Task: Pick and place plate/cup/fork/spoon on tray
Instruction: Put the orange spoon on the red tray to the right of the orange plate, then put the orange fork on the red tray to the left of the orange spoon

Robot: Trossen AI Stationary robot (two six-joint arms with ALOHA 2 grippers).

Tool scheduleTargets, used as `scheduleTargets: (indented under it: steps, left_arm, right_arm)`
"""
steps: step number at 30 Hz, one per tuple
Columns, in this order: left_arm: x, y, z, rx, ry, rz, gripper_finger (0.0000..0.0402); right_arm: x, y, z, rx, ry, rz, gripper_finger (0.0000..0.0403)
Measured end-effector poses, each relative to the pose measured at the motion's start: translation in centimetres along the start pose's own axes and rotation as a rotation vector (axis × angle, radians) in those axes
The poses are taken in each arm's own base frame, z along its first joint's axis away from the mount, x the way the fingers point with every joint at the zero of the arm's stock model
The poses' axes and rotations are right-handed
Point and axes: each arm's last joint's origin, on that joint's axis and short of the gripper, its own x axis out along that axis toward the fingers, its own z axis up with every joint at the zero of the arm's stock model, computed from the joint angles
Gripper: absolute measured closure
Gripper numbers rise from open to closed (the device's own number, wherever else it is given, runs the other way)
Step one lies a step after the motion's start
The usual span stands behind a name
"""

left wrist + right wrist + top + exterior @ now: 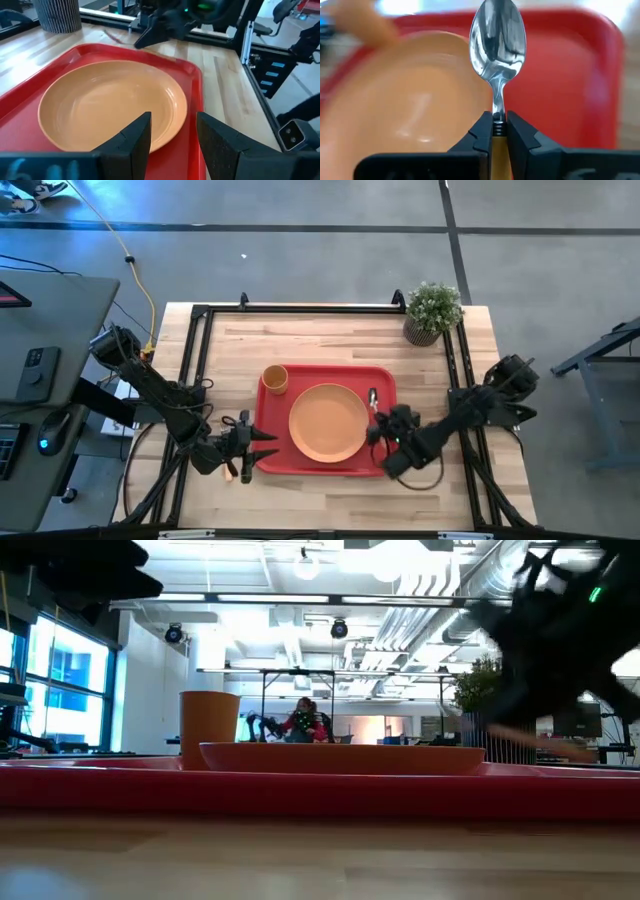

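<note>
The red tray (272, 458) lies mid-table. On it, the orange plate (328, 422) rests flat and the cup (275, 378) stands upright at its far left corner. My right gripper (378, 418) is over the tray's right part, beside the plate, shut on the spoon (497, 40). My left gripper (265, 448) is open and empty at the tray's near left edge, fingers pointing at the plate (110, 105). A slim orange piece (247, 472) shows on the table under it; I cannot tell whether it is the fork. My right gripper pinches the spoon between its two fingers where the silver neck meets the orange handle (497, 119). The fingers lie along the spoon, whose bowl sticks out ahead of them toward the tray's far side. The bowl is over the red tray floor beside the plate's rim.
A potted plant (432, 310) stands at the table's far right corner. Black frame rails run along the table's left, right and far sides (300, 310). Bare wood lies between the tray and the far rail.
</note>
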Motion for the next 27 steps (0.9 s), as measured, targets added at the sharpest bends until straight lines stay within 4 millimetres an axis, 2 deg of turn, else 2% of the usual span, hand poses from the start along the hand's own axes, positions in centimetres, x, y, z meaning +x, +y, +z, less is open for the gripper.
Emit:
scheduleTargets:
  steps: [3, 9, 16, 20, 23, 27]
  left_arm:
    - [0.0, 0.1, -0.2, 0.002, 0.013, 0.006, 0.0257]
    - [-0.1, 0.3, -0.6, 0.029, 0.043, 0.025, 0.0257]
    - [0.4, 0.8, -0.5, 0.031, 0.048, 0.062, 0.0257]
    - [0.2, 0.7, -0.7, 0.024, 0.062, 0.039, 0.0257]
    - [-0.1, 0.6, -1.1, 0.037, 0.096, 0.028, 0.0257]
    - [-0.7, 0.7, -1.9, -0.011, 0.164, 0.013, 0.0257]
  right_arm:
    - [1.4, -1.4, 0.0, 0.059, 0.037, -0.087, 0.0385]
    - [2.3, -2.5, 0.0, 0.139, 0.118, -0.179, 0.0378]
    - [2.3, -2.6, 0.0, 0.124, 0.143, -0.203, 0.0323]
    - [2.3, -2.5, 0.0, 0.106, 0.139, -0.195, 0.0284]
    - [2.2, -2.2, 0.1, 0.020, 0.128, -0.175, 0.0260]
    - [1.4, 0.0, 0.7, -0.109, 0.096, -0.093, 0.0242]
